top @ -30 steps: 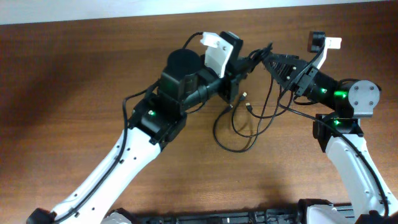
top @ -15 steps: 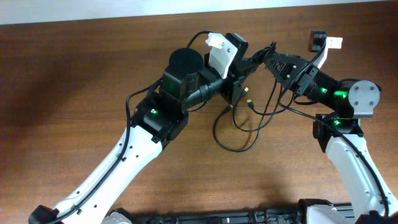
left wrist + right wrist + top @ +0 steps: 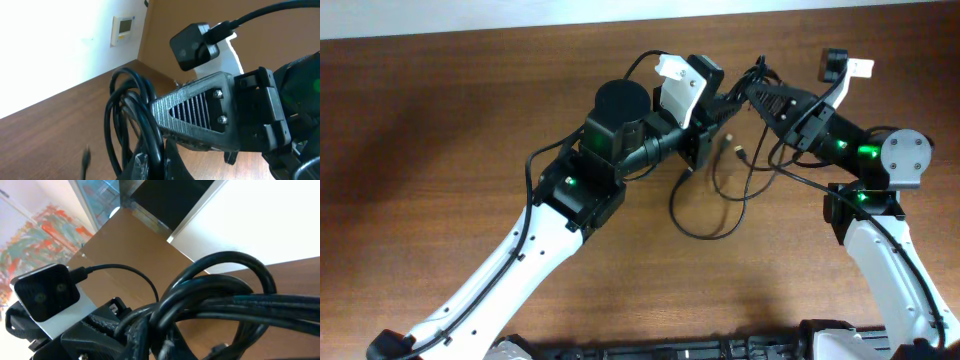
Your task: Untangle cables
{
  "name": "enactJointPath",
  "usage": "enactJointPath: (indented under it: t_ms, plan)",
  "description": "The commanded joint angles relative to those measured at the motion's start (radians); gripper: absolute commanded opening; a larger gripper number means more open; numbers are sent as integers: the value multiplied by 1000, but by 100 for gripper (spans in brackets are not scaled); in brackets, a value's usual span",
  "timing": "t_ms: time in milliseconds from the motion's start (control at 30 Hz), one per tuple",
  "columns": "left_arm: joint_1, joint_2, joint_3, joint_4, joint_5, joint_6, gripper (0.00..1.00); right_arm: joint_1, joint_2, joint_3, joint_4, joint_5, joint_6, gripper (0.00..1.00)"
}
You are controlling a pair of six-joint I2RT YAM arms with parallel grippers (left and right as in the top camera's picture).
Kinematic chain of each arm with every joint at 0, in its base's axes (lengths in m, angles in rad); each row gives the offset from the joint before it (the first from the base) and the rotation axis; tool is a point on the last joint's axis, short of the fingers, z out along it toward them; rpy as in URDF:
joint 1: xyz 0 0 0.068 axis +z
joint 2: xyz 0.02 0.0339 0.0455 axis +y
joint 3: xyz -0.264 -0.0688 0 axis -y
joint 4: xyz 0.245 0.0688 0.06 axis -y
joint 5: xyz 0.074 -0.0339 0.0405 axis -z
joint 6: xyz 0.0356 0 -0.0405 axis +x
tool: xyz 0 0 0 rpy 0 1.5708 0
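The cables (image 3: 712, 205) are thin black cords bunched high between both arms, with loops hanging down onto the brown table and small plugs (image 3: 737, 151) dangling. My left gripper (image 3: 720, 101) is shut on the bunch from the left. In the left wrist view the cords (image 3: 131, 107) run down into its pinched fingers (image 3: 142, 167). My right gripper (image 3: 752, 93) is shut on the same bunch from the right, tip to tip with the left one. The right wrist view shows a thick bundle of cords (image 3: 235, 297) pinched between its fingers (image 3: 150, 335).
The table's far edge meets a white wall (image 3: 520, 15) just behind the grippers. The right arm's base (image 3: 860, 200) stands at the right. A black rail (image 3: 670, 350) runs along the front edge. The left arm (image 3: 570, 190) crosses the table's middle.
My right gripper has shut on the cables. Both grippers have stayed nearly still. The hanging loop has drawn up and the plugs have swung right.
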Motion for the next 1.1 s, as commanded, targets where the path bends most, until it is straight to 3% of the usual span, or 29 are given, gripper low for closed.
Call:
enactJointPath:
  t_ms: [0,200,400,567,900,1067]
  plan:
    - [-38,5,10,6,98,16,0,8,-6,5,4,23,-14,4]
    - [-38,5,10,2,-2,17,0,7,-6,5,120,-6,-4,4]
    - [-36,5,10,-77,-199,25,0,6,-6,5,217,-7,36,4]
    - [-36,5,10,-156,-217,237,0,7,-6,5,222,-6,50,4]
    - [-36,5,10,-227,-504,249,0,7,-6,5,297,-11,114,4]
    - [-36,5,8,-246,-634,438,0,6,-6,5,296,-14,147,4]
